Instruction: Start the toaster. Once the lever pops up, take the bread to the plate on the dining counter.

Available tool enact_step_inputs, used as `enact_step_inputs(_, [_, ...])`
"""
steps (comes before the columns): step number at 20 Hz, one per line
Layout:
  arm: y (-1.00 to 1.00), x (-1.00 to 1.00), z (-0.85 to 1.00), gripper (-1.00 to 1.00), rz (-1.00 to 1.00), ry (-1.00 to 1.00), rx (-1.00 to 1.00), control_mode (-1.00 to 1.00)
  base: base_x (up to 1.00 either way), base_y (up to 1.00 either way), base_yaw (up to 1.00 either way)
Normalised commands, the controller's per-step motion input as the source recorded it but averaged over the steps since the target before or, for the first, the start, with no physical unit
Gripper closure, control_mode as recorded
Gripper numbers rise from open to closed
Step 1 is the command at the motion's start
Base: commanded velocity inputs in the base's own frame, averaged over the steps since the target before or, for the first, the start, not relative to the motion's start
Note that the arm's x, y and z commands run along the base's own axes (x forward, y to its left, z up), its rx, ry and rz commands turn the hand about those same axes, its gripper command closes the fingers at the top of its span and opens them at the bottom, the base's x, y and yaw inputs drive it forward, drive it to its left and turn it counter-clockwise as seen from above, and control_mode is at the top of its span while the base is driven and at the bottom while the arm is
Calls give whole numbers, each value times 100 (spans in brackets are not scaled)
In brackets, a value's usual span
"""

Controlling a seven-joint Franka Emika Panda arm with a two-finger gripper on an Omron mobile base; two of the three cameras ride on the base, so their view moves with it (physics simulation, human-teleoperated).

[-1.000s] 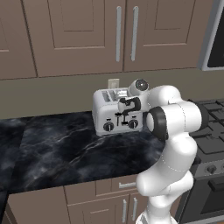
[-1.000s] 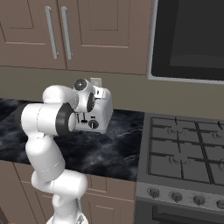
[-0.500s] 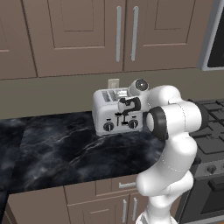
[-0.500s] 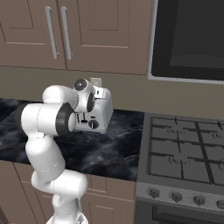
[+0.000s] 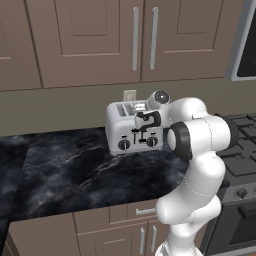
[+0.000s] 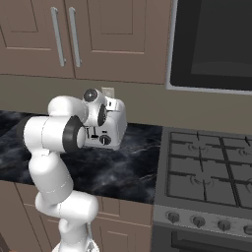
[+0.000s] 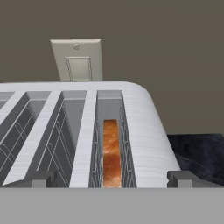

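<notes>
The silver toaster (image 5: 122,131) stands on a black marbled worktop against the wall, also seen as the toaster (image 6: 112,129) and from above as the toaster (image 7: 144,127). The bread (image 7: 111,151) sits sunk deep in its rightmost slot, showing an orange-brown edge. My gripper (image 5: 144,126) hovers at the toaster's front right, over the levers and knobs. In the hand view the gripper (image 7: 113,179) is open, its fingertips (image 7: 40,178) wide apart on either side of the bread's slot. The plate and the dining counter are out of view.
A light switch (image 7: 78,60) sits behind the toaster. A gas stove (image 6: 206,170) adjoins the worktop (image 5: 70,170) on the right, with a dark microwave (image 6: 211,44) above it. Brown wall cabinets (image 5: 100,40) hang overhead.
</notes>
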Motion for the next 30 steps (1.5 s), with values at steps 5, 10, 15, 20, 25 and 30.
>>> enact_step_inputs(5, [0,0,0,-100,0,0,0,-100,0,0,0])
enact_step_inputs(10, [0,0,0,-100,0,0,0,-100,0,0,0])
enact_step_inputs(15, [0,0,0,-100,0,0,0,-100,0,0,0])
enact_step_inputs(20, [0,0,0,-100,0,0,0,-100,0,0,0])
enact_step_inputs(25, [0,0,0,-100,0,0,0,-100,0,0,0])
enact_step_inputs(30, [0,0,0,-100,0,0,0,-100,0,0,0])
